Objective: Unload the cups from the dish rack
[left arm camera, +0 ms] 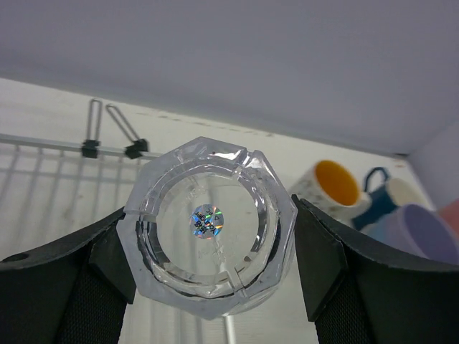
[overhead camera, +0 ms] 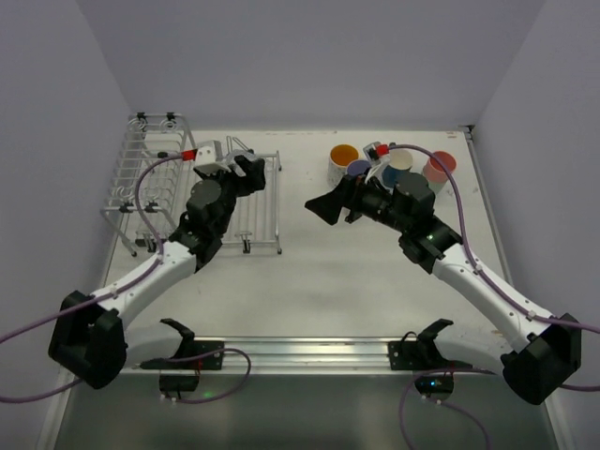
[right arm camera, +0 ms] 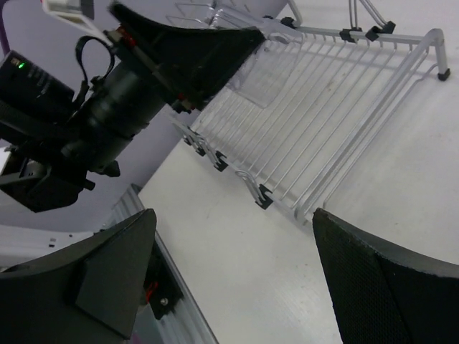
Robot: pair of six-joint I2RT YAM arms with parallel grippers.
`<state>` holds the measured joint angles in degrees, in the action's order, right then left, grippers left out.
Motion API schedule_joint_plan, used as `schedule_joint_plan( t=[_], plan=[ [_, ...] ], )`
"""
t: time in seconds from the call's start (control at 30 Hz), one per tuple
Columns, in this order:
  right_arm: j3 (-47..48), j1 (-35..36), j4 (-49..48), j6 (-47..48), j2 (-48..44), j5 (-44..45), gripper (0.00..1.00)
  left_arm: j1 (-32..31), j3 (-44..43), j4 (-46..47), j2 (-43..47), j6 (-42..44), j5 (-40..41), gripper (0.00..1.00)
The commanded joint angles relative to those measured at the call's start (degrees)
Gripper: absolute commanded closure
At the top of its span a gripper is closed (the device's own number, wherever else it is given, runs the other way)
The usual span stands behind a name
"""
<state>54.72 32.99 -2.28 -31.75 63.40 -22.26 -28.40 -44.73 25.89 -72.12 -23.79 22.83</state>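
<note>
Table (overhead camera: pixel 356 281): white, flat.
Far left: rack (overhead camera: pixel 265 206), standing on it.
Far right: cups (overhead camera: pixel 343 164), upright, close together.

White table (overhead camera: pixel 328 281); metal rail (overhead camera: pixel 309 350) along near edge; grey walls (overhead camera: pixel 309 56).

Right hand (right arm camera: pixel 233 215) is wide open, both dark fingers (right arm camera: pixel 107 279) spread with just bare white surface (right arm camera: pixel 244 287) between them. Past them to the left the dish rack (right arm camera: pixel 337 100) lies flat, a wire grid with little black feet. The left arm (right arm camera: pixel 100 115) sticks in over it, and the left hand (right arm camera: pixel 237 54) is clamped on a clear cup (right arm camera: pixel 259 80) above the grid.
</note>
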Motion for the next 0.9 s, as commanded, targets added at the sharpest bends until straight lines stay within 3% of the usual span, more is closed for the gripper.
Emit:
schedule_joint_plan(
  t=[0.0,0.13,0.27,0.6,0.73,0.8,0.83,0.87],
  plan=[
    [-3.5,0.2,-13.4,-9.8,-2.8,-0.7,0.07,0.1,3.1,7.5,7.0,-16.2,-13.9,0.84],
    [-6.1,0.2,-21.2,-14.5,-2.8,-2.0,0.07,0.1,4.4,10.7,11.1,-25.6,-23.3,0.85],
    [-6.8,0.2,-26.5,-18.6,-1.0,-5.6,0.07,0.1,7.4,20.0,12.0,-35.4,-31.9,0.85],
    [-4.7,1.3,-31.6,-23.4,3.8,-9.5,0.14,-0.3,10.8,34.8,7.7,-45.8,-40.9,0.86],
    [-4.3,1.8,-34.5,-25.1,6.1,-10.2,0.26,-1.5,11.4,38.2,6.0,-47.0,-41.3,0.86],
    [-3.3,2.2,-35.8,-26.1,7.8,-10.6,0.45,-2.1,11.6,39.2,5.2,-47.1,-40.5,0.86],
    [-3.2,2.3,-37.0,-26.3,8.3,-10.7,0.6,-2.8,12.1,40.1,5.1,-47.3,-40.1,0.85],
    [-3.2,2.5,-38.0,-27.4,9.2,-10.8,0.63,-3.1,12.4,40.4,5.1,-47.4,-38.8,0.85]
  ],
)
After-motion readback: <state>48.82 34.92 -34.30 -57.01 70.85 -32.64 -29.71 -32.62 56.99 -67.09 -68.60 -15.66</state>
